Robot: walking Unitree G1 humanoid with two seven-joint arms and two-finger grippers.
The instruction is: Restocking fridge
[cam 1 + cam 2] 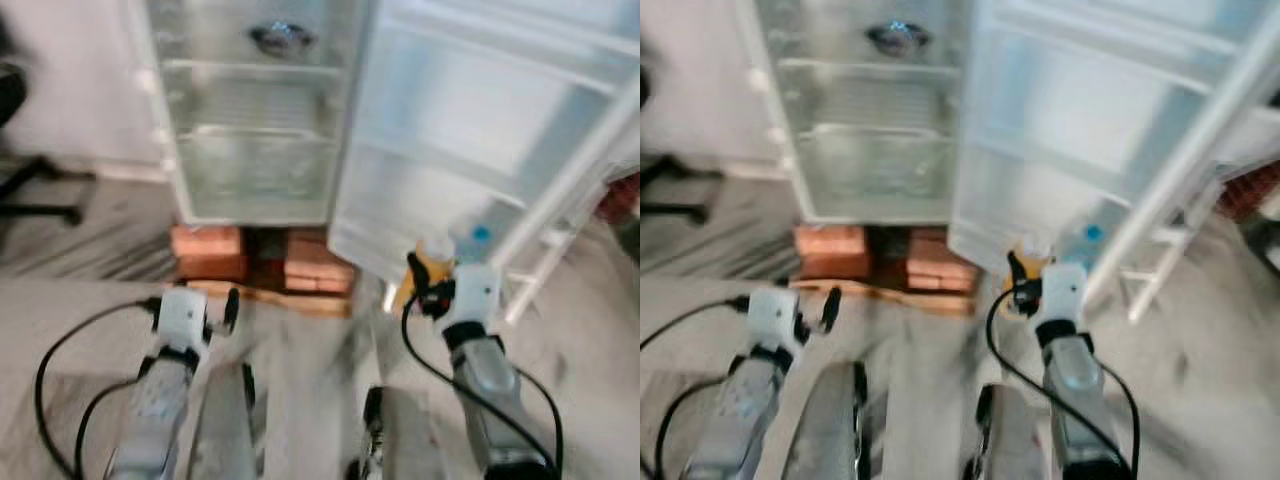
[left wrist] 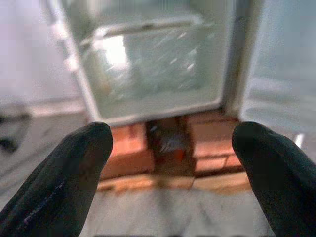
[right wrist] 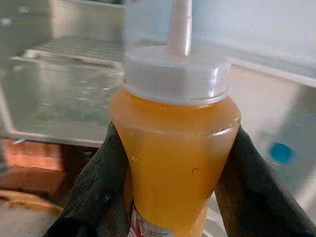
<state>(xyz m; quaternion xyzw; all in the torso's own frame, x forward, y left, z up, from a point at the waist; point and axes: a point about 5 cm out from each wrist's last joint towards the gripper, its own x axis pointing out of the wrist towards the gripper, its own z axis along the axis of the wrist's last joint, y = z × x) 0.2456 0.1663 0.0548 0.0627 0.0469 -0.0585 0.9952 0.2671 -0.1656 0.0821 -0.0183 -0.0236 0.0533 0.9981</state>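
Upright, orange sauce bottle [image 3: 174, 163] clamped between right end effector [image 1: 425, 283] fingers [image 3: 96, 197]; left end effector [image 2: 173, 173] open.

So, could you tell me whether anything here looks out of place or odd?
Yes: the fridge stands propped on stacked bricks and a wooden board rather than on the floor. Otherwise the orange squeeze bottle sits upright in the right gripper, unspilled.

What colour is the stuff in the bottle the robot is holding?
Orange, in the bottle with a white cap; clearest in the right wrist view.

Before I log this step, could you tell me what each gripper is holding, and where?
The right gripper clamps an orange sauce bottle by its body, below the white cap. The left gripper is open and holds nothing.
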